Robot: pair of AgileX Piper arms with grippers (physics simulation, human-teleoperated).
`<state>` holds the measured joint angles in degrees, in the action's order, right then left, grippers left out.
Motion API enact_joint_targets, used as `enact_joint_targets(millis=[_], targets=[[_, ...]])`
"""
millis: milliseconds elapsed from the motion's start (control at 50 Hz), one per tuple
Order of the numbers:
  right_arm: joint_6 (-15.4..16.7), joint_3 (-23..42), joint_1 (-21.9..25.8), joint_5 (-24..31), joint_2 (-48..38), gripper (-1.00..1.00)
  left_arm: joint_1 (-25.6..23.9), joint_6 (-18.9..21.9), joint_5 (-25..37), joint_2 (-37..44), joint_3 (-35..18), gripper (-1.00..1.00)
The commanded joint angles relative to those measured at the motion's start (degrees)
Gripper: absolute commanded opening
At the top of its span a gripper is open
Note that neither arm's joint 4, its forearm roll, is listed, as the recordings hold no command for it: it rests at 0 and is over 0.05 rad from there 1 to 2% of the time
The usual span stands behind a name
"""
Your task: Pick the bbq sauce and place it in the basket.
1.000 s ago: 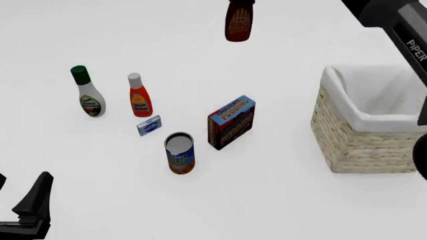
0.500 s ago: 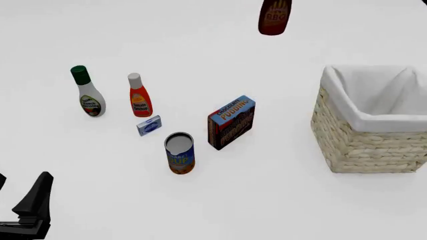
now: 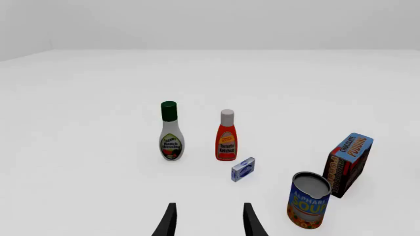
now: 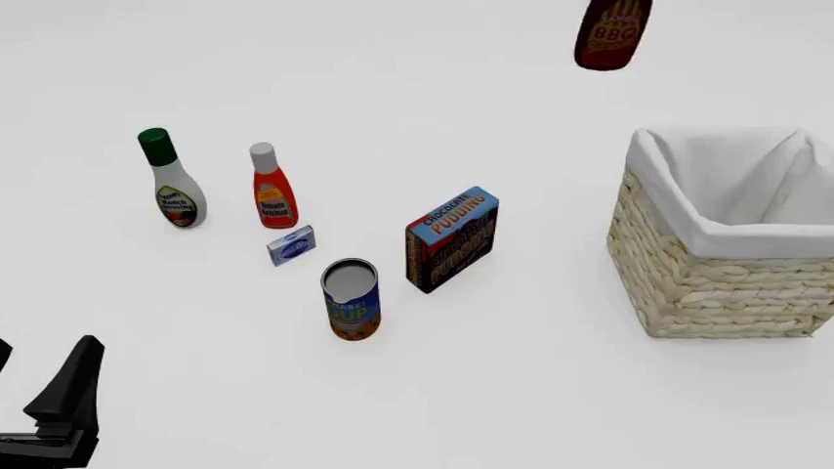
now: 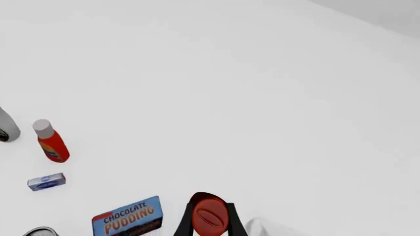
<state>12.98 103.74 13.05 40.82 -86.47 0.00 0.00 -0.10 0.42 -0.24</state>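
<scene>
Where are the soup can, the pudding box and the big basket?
Blue alphabet soup can (image 4: 351, 303), front view, label.
Blue chocolate pudding box (image 4: 452, 240), front view, front face.
Straw-coloured woven wicker basket (image 4: 710, 293), front view, near wall.

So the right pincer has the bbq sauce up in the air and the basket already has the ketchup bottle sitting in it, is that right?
Not quite. The basket shows only its white lining in the front view; the ketchup bottle stands on the table beside the ranch bottle. The rest holds: the right pincer grips the bbq sauce in the air.
</scene>
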Motion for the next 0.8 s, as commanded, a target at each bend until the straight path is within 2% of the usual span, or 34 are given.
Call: enact_joint_targets(millis=[20, 600, 800], targets=[[-0.7, -5.5, -3.7, -1.4, 5.4, -1.00, 0.0, 0.0, 0.0, 0.0, 0.0, 1.00], [0.9, -12.6, -11.5, -2.9, 10.9, -1.00, 0.0, 0.0, 0.0, 0.0, 0.0, 1.00], [0.7, -16.7, -14.5, -5.3, 12.2, -1.00, 0.0, 0.0, 0.0, 0.0, 0.0, 1.00]])
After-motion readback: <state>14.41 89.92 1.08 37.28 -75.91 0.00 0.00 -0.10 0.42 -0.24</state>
